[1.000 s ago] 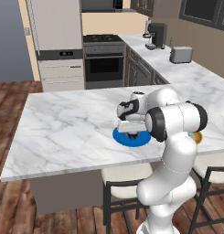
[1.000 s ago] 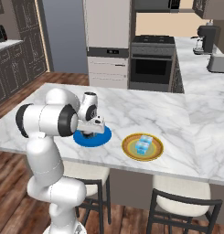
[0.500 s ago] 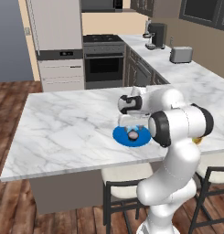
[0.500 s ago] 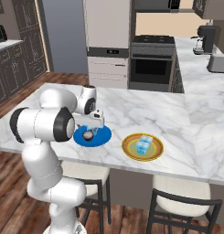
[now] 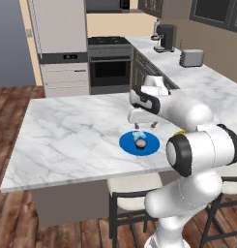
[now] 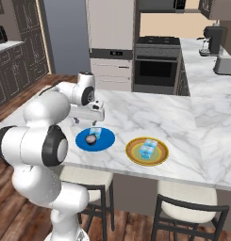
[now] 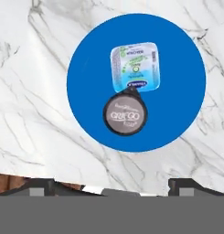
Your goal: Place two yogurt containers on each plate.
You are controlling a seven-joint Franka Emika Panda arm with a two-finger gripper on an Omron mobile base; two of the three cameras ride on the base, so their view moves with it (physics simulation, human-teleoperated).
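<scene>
On the marble island lies the bright blue plate (image 5: 126, 144) (image 6: 105, 141) (image 7: 177, 91). Two yogurt containers stand on it, touching: a pale blue cup (image 5: 138, 135) (image 6: 95, 132) (image 7: 134, 67) and a squat dark cup (image 5: 140, 143) (image 6: 90, 140) (image 7: 125, 116). My gripper (image 5: 141, 127) (image 6: 88, 121) (image 7: 111, 187) hovers above them, open, with nothing between its fingertips (image 7: 40, 185). To the right, the yellow-rimmed plate (image 6: 132, 153) carries two pale blue cups (image 6: 147, 148). In the left base view my arm hides all but a sliver of its rim (image 5: 179, 131).
Stools (image 6: 183, 207) stand under the island's near edge. A stove (image 5: 109, 65) and a tall cabinet are across the aisle. A coffee maker (image 5: 164, 38) and a toaster (image 5: 191, 58) sit on the right counter. Bare marble spreads left of the blue plate.
The jaws have opened and let go of the dark cup, which now rests on the blue plate beside the pale blue cup. The hand has lifted clear above them.
</scene>
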